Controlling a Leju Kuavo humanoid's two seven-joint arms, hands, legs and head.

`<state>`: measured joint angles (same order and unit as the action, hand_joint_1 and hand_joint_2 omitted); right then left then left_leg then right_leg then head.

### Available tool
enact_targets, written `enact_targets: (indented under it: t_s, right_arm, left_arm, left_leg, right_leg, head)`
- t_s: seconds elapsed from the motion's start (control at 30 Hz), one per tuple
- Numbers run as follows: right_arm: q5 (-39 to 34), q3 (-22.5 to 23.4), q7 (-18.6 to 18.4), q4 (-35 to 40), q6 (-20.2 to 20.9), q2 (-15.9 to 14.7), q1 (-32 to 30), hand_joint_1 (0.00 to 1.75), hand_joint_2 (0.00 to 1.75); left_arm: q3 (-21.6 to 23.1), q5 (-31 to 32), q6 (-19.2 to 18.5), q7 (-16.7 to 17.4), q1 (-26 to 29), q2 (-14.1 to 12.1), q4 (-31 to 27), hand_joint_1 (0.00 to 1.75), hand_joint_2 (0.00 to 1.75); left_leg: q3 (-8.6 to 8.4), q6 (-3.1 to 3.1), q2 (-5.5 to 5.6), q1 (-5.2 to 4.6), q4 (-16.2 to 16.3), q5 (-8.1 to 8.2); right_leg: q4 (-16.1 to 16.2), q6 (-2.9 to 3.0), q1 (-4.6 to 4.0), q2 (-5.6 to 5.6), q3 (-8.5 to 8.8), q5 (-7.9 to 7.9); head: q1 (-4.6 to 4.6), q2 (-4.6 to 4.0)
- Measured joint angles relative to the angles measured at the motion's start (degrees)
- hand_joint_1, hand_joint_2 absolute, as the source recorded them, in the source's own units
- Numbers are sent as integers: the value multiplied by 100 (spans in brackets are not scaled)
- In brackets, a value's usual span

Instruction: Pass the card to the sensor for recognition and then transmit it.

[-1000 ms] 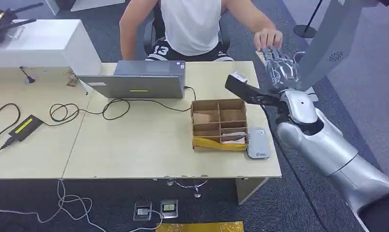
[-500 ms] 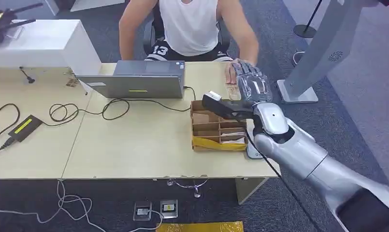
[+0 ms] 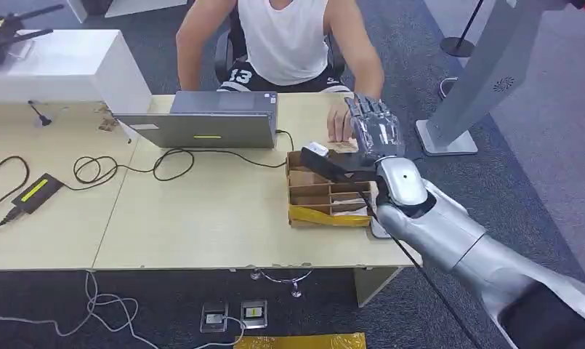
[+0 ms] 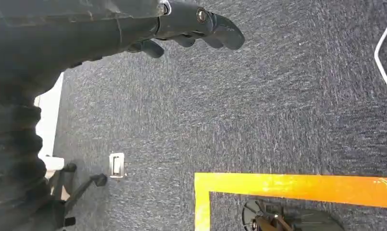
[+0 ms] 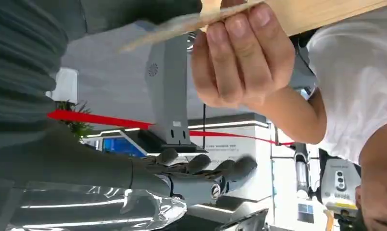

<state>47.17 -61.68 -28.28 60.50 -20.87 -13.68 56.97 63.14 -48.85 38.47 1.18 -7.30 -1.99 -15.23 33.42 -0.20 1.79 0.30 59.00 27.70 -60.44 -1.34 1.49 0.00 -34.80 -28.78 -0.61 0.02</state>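
A thin tan card [image 5: 191, 20] is pinched in a person's fingers [image 5: 239, 53] and runs close past my right hand's thumb. The right hand's fingers [image 5: 201, 173] stretch out straight, well apart from the card. In the head view my right hand [image 3: 374, 131] hovers over the table's far right part, just behind the cardboard divider box [image 3: 325, 190]. The person's hand [image 3: 339, 129] is right beside it with the card [image 3: 341, 147]. The grey sensor pad [image 3: 377, 230] lies right of the box, mostly hidden by my forearm. My left hand [image 4: 191, 24] hangs over carpet and holds nothing.
A person in a white top sits behind the table [image 3: 202, 218]. A grey laptop [image 3: 202, 123], looping black cables and a power brick [image 3: 33, 192] lie to the left. A grey kiosk stand [image 3: 485, 73] rises at the right. A white cabinet [image 3: 57, 65] is at far left.
My right hand swung left from beyond the table's right edge to above the box's far side. The person's hand moved with it and now holds the card by my hand.
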Motion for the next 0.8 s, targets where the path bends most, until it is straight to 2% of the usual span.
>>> enact_targets:
  t_s: [0.63, 0.8]
  right_arm:
    - [-48, 79, -53, 46, 63, -50, -65, 175, 175]
    - [-212, 177, 35, 55, -2, -59, -162, 175, 175]
  left_arm:
    - [85, 24, 0, 7, -7, 0, 0, 0, 175]
    - [90, 22, -4, 24, -8, 2, -2, 0, 175]
  left_leg:
    - [-5, -1, -7, 0, 1, 1]
    - [-5, -1, -7, 0, 0, 1]
  right_leg:
    - [1, 1, 0, 7, 0, 1]
    - [1, 1, 0, 7, 0, 1]
  head:
    - [0, 0]
    - [-2, 0]
